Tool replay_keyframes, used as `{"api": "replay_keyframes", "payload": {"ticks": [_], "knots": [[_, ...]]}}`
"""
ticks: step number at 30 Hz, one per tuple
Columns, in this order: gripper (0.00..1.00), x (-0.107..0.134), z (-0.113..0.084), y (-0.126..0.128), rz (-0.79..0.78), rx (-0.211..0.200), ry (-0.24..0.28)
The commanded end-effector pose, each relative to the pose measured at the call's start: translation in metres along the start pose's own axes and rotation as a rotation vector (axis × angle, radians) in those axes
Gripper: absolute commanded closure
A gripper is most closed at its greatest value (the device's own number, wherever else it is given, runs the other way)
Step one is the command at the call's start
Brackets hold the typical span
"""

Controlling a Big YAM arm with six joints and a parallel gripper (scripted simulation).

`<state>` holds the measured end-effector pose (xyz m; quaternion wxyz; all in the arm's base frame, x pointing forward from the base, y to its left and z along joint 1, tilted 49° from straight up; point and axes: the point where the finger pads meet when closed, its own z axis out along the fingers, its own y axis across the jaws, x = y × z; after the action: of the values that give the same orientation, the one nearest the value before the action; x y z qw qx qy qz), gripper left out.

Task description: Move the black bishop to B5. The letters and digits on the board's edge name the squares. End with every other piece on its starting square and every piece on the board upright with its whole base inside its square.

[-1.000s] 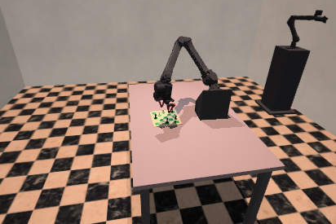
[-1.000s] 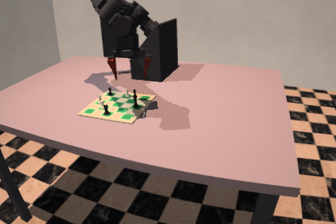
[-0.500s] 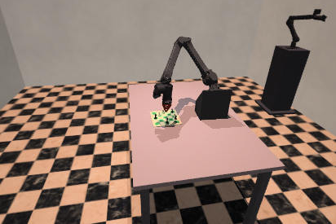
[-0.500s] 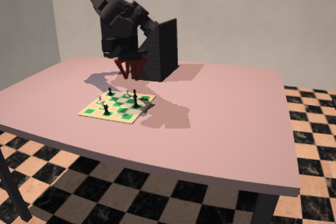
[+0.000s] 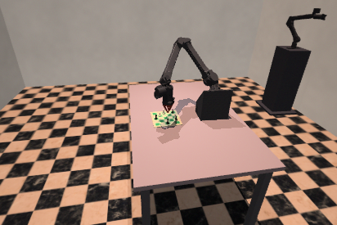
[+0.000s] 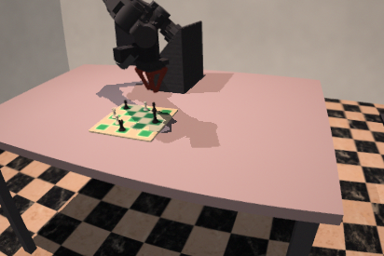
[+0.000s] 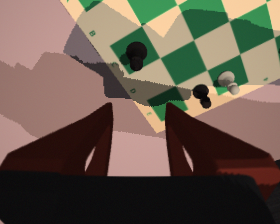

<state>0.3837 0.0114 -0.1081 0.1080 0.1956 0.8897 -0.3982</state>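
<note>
A small green and cream chessboard [image 6: 135,122] lies on the pink table and also shows in the top view [image 5: 164,119]. It carries four black pieces and small white pieces [image 6: 145,105]. I cannot tell for sure which black piece is the bishop. My gripper [image 6: 154,86] hangs well above the board's far edge, fingers pointing down. In the wrist view the red fingers stand narrowly apart with nothing between them, over a board corner. A black piece [image 7: 136,52], a second black piece [image 7: 202,94] and a white piece [image 7: 228,81] lie beyond them.
The arm's black base block [image 6: 186,58] stands on the table behind the board. A tall black pedestal with a camera arm [image 5: 286,78] stands on the floor to the right of the table. The board lies near the table's left edge.
</note>
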Motion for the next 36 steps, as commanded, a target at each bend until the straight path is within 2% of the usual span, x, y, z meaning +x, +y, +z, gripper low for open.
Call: {"api": "replay_keyframes", "payload": {"ticks": [1, 19, 29, 32, 36], "knots": [[0.65, -0.022, -0.010, 0.008, 0.074, -0.025, -0.016], [0.65, -0.022, -0.009, 0.008, 0.076, -0.027, -0.016], [0.65, -0.017, 0.003, 0.009, 0.094, -0.017, -0.011], [0.65, -0.016, 0.000, 0.008, 0.076, -0.018, -0.015], [0.65, -0.006, 0.013, 0.003, 0.056, -0.004, -0.002]]}}
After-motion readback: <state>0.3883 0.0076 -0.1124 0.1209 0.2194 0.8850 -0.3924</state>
